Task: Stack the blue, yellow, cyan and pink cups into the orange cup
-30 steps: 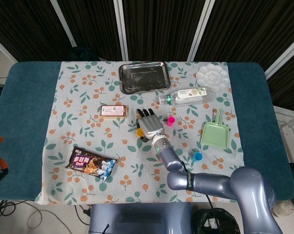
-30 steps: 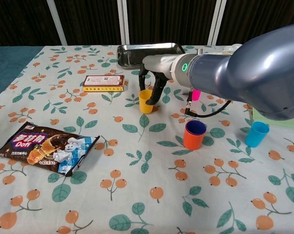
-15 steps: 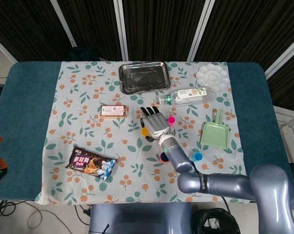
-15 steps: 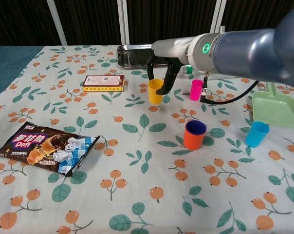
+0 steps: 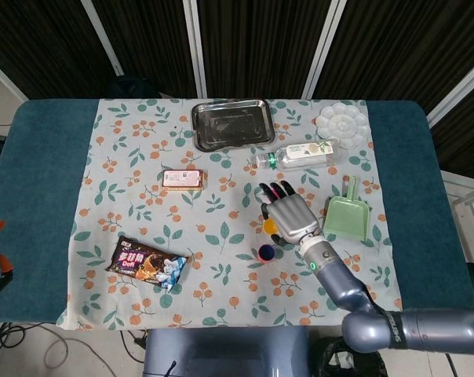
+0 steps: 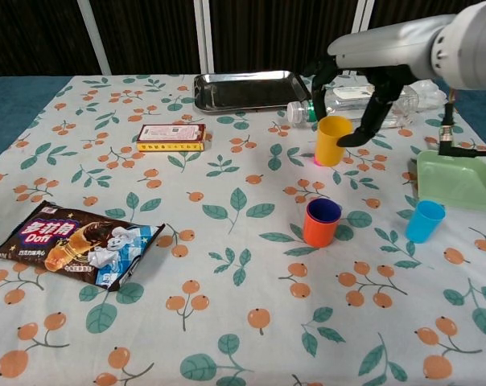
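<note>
My right hand [image 6: 362,80] grips the yellow cup [image 6: 333,140] by its rim and holds it upright above the table, in front of the lying bottle. In the head view the right hand [image 5: 290,216] covers most of the yellow cup [image 5: 269,226]. The orange cup [image 6: 322,222] stands below and nearer, with the blue cup [image 6: 324,210] nested in it. The cyan cup [image 6: 424,221] stands alone to the right. Only a sliver of the pink cup [image 6: 315,161] shows behind the yellow one. My left hand is out of the chest view but shows at the far left edge of the head view.
A metal tray [image 6: 243,84] and a clear bottle [image 6: 404,100] lie at the back. A green dustpan [image 6: 456,181] sits at the right, a white palette [image 5: 343,123] beyond it. A red box [image 6: 172,137] and a snack bag [image 6: 74,241] lie at the left.
My right hand has lifted the yellow cup off the table and carried it to the right, from beside the red box to over the pink cup's spot.
</note>
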